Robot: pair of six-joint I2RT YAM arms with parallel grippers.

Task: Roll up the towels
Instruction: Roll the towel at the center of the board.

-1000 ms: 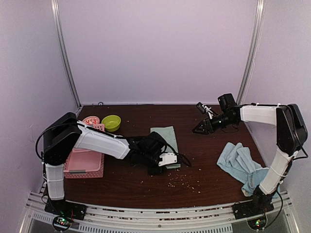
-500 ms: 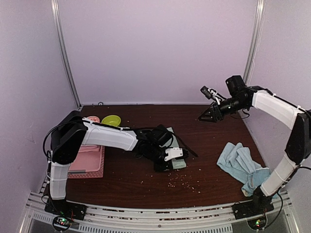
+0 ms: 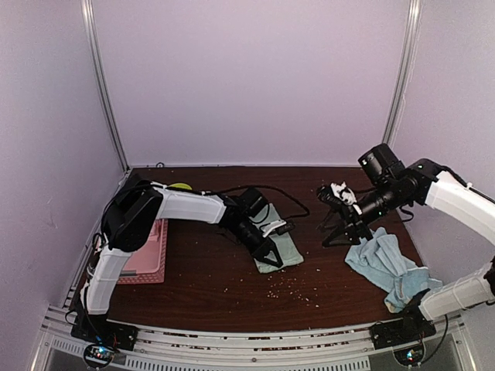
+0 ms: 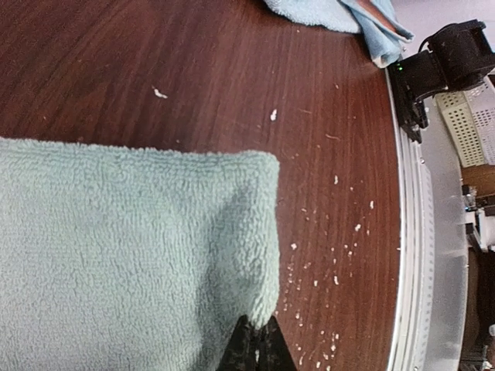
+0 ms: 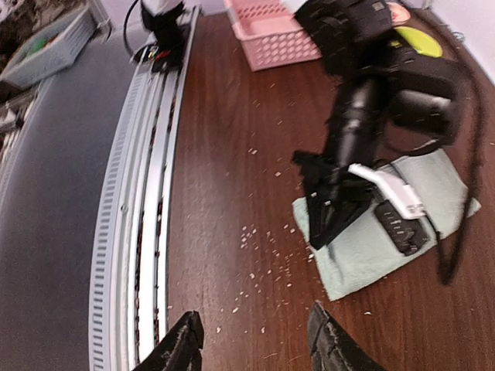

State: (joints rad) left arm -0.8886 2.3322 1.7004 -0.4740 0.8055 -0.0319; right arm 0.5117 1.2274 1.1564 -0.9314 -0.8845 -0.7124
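Towels lie in two spots on the table. From the left, the basket sits at 9 o'clock of the green towel, which lies flat mid-table. My left claw is closed tight, tips at that towel's near edge; I cannot tell whether cloth is caught between them. My right claw hangs at the towel's 3 o'clock, jaws parted and empty. The blue towels lie crumpled at 4 o'clock, near that claw.
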